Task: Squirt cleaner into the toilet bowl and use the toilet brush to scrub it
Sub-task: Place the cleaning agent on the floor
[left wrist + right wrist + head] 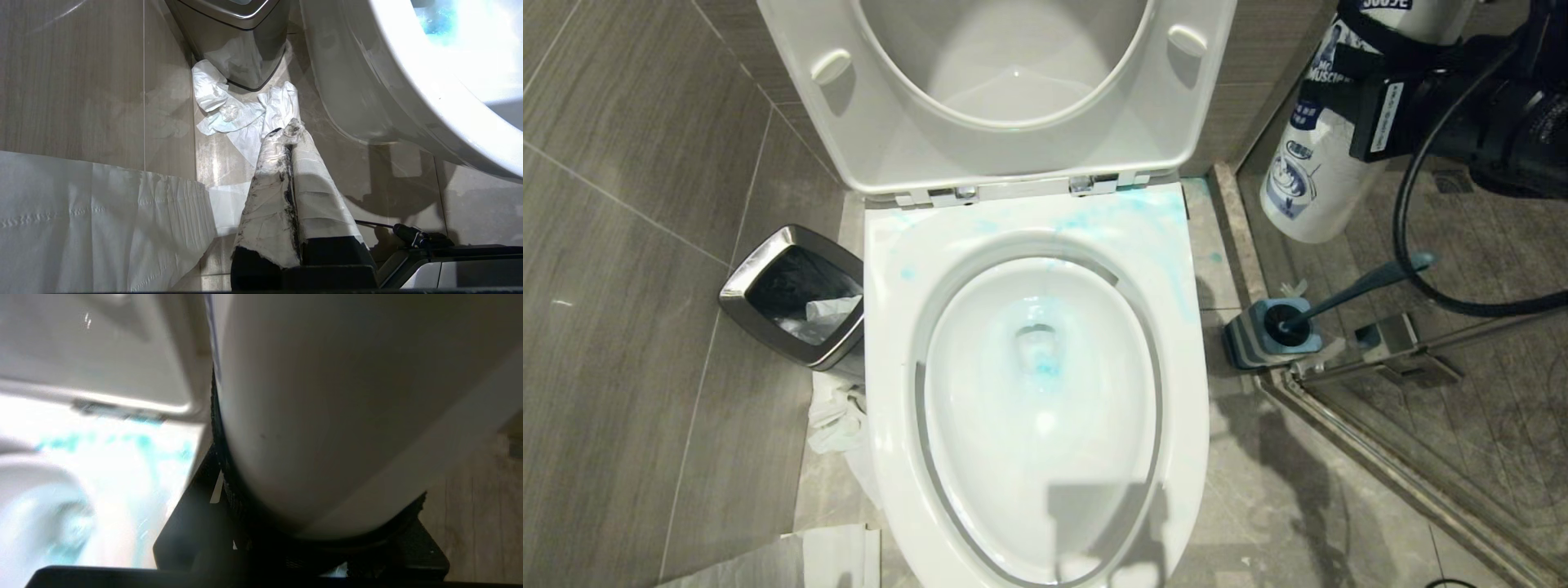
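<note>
The white toilet bowl (1176, 425) stands open in the middle of the head view, with blue smears on its back rim (122, 453) and blue liquid in the basin. Up at the right, my right gripper (1347, 82) is shut on the cleaner (1303, 171), a white bottle with a dark blue label held in the air beside the toilet. The bottle's white body (327, 416) fills the right wrist view. The toilet brush (1364, 286) rests in its blue-topped holder (1245, 339) on the floor right of the bowl. My left gripper (288, 132) is shut, white-wrapped, low beside the bowl's outer wall (367, 90).
A chrome-rimmed waste bin (796, 294) stands left of the toilet, with crumpled tissue (241, 110) on the floor by it. A large white paper sheet (81, 212) lies nearer. A glass shower door with a metal frame (1405, 474) closes off the right side.
</note>
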Available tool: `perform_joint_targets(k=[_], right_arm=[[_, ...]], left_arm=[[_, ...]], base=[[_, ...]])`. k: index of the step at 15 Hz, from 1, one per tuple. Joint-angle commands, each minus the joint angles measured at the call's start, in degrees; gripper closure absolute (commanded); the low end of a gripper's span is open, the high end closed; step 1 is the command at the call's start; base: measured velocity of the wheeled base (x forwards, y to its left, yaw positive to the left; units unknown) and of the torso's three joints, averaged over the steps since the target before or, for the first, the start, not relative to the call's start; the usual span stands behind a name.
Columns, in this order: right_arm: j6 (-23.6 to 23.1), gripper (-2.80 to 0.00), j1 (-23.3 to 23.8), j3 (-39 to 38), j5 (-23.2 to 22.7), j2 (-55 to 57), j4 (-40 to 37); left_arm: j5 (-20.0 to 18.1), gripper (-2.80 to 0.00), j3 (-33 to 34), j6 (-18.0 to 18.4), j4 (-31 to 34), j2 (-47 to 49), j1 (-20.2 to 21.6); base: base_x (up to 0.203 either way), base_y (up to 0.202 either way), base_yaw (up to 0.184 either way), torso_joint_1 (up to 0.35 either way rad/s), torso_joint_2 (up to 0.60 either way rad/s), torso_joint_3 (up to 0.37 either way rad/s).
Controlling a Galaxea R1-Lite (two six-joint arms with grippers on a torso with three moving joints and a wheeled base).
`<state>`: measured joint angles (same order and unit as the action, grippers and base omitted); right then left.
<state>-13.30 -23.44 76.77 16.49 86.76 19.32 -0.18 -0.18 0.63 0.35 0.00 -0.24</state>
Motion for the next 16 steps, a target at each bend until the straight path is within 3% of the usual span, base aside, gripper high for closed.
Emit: perform_joint_targets(k=[1, 7, 13, 16], right_arm=[[-0.2, 0.0, 3.6, -5.4, -2.4, 2.7, 13.5], [1.5, 0.0, 7.8, -8.3, -14.8, 7.9, 21.4], [2.7, 0.0, 12.7, -7.5, -16.6, 18.9, 38.5], [2.4, 0.0, 12.9, -6.4, -18.1, 22.3, 40.9]], left_arm=[[0.0, 0.0, 0.0, 0.0, 0.0, 0.1, 0.0], [0.0, 0.0, 0.0, 0.0, 0.0, 0.1, 0.0], [0.0, 0.0, 0.0, 0.0, 0.0, 0.1, 0.0], [0.0, 0.0, 0.0, 0.0, 0.0, 0.1, 0.0]], base=[[0.0, 0.0, 0.0, 0.0, 0.0, 0.0], [0.0, 0.0, 0.0, 0.0, 0.0, 0.0], [0.0, 0.0, 0.0, 0.0, 0.0, 0.0], [0.0, 0.0, 0.0, 0.0, 0.0, 0.0]])
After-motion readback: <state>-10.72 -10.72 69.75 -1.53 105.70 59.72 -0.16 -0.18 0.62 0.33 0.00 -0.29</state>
